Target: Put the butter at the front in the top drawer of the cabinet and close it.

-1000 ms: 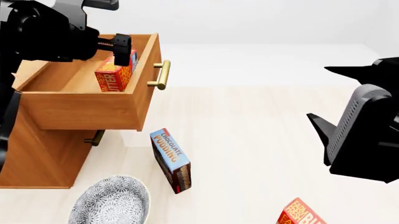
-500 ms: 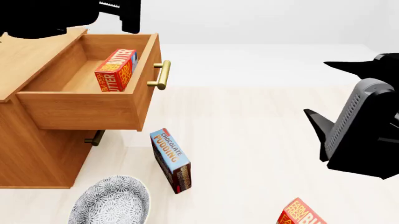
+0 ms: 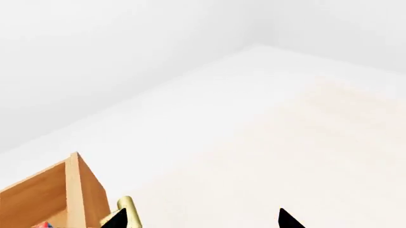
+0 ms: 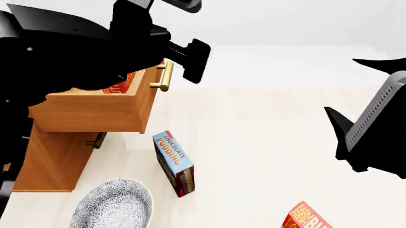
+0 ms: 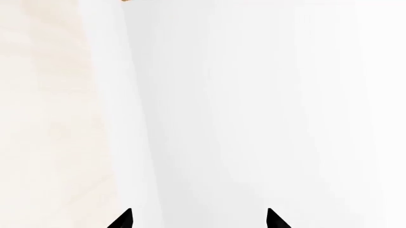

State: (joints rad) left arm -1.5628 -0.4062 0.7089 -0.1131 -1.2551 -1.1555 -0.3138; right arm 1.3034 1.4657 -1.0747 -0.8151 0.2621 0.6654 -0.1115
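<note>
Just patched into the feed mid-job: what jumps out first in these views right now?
The left arm's big black bulk fills the head view's upper left, its end effector empty and beside the brass handle of the open top drawer, where a strip of the butter peeks out. Below it, the blue chocolate pudding box stands on the pale floor near a patterned bowl; a second butter carton sits at the bottom edge.

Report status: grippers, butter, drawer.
Left gripper open, empty, by the brass handle. Right gripper open, empty. Butter inside top drawer; drawer open. Nothing blocking it.
</note>
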